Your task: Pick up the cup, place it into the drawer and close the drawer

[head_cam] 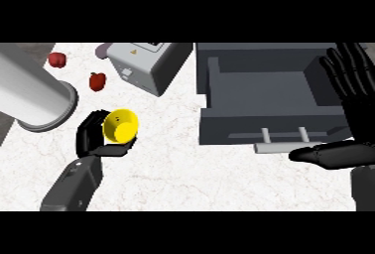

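Task object: small round yellow cup [121,124], tilted so that its open mouth faces the view. It lies left of the drawer and well apart from it. Whether it is clear of the desk cannot be told.
Left robot hand: left robot hand [93,139], black fingers and thumb curled round the cup's left and lower sides; it grips the cup.
Right robot hand: right robot hand [350,94], open, fingers straight and pointing up, at the view's right edge just beside the drawer's right wall. It holds nothing.
Destination: dark grey box-shaped drawer [271,94], pulled out, cavity open from above. A pale grey bar handle [282,146] stands on two posts at its front.
Support: white marbled desk [219,178].
Other items: grey box-shaped appliance [143,64]; two red peppers [97,81], [57,59]; large white cylinder [36,96] at the left.
Handling (judgement): the cup is probably light, rigid and hollow, with a smooth wall that may slip. Take hold across the body, fingers on one side and thumb opposite, below the rim.
Step (judgement): grasp made, transfer not yet done.
Next move (judgement): carry the cup right, over the drawer's left wall, lower it inside, release, then push the drawer front shut.
Risk (judgement): the cup may clip the left wall, or roll once released.
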